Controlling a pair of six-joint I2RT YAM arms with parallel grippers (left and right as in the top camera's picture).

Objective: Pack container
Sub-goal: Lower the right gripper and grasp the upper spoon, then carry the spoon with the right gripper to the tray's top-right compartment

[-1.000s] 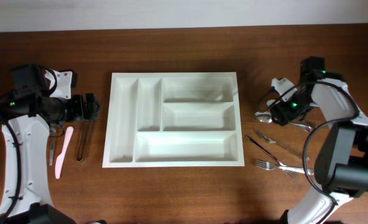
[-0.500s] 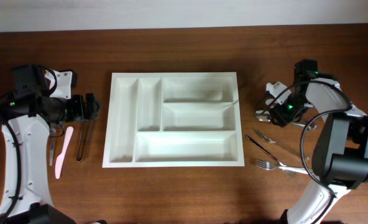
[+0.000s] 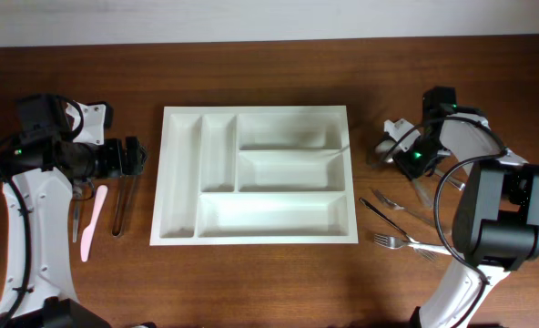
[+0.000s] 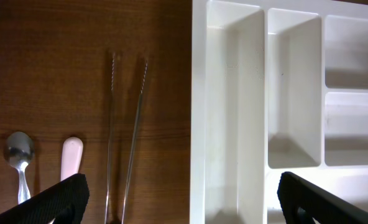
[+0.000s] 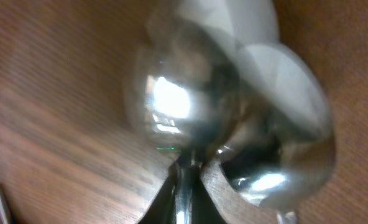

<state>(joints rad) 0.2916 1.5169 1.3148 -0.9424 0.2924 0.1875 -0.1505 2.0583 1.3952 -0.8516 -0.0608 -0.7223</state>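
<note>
A dark wooden table (image 3: 269, 292) runs up to a pale wall (image 3: 269, 18) at the far edge. The container (image 3: 292, 150), a white tray with five compartments, lies flat in the middle of it.

To its left, the left gripper (image 3: 133, 157) points toward the tray's left rim. In the wrist view its black fingertips (image 4: 63, 199) stand wide apart, released. Metal tongs (image 3: 121, 205) lie on the wood by that gripper. A pink utensil (image 3: 92, 219) lies just left of them and a small spoon (image 4: 19, 152) further left, all apart from the tray.

On the right, the right gripper (image 3: 401, 153) is low over the table, near the container's right rim but apart from it. Its wrist camera gives only a blurred close view of two shiny spoon bowls (image 5: 178, 112), one overlapping the other — whether the fingers grasp either I cannot tell. Forks (image 3: 401, 241) lie nearer on the same side, right of the tray.
</note>
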